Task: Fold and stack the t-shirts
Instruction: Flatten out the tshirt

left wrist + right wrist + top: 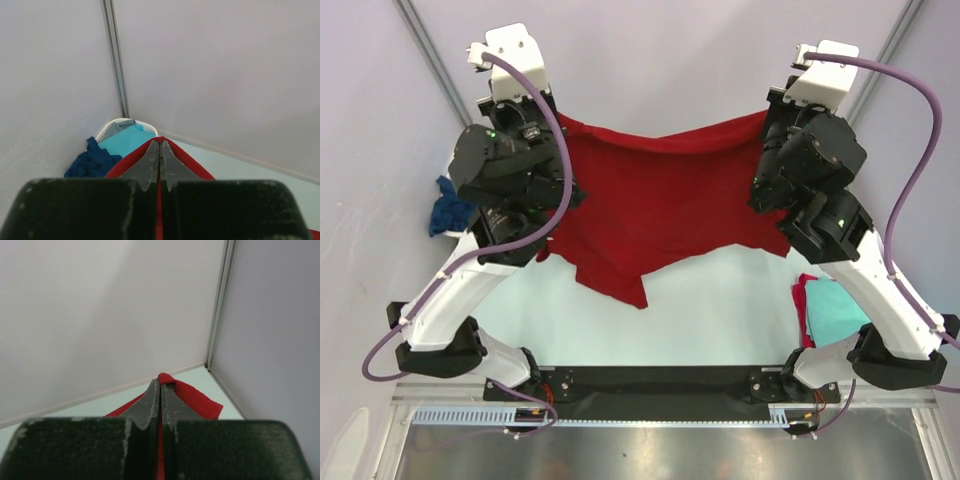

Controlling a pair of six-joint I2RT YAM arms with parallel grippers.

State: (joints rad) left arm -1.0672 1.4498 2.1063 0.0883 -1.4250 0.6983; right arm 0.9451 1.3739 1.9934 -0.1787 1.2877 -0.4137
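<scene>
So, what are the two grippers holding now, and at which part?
The dark red t-shirt: left gripper and right gripper each pinch a far corner.

A: What stands in the far corner?
B: A white basket [106,129] — at the foot of the grey corner strip [116,65], between two pale walls [225,65].
A: And nearer?
B: The pale table [720,300] — a slotted white rail [470,413] along its near edge.

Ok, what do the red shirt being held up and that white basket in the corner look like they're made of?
Red shirt: soft matte cloth, probably a cotton knit; it sags and wrinkles between the left claw and right claw. White basket: seemingly rigid moulded plastic, with a smooth rim and what look like small holes in its wall.
</scene>
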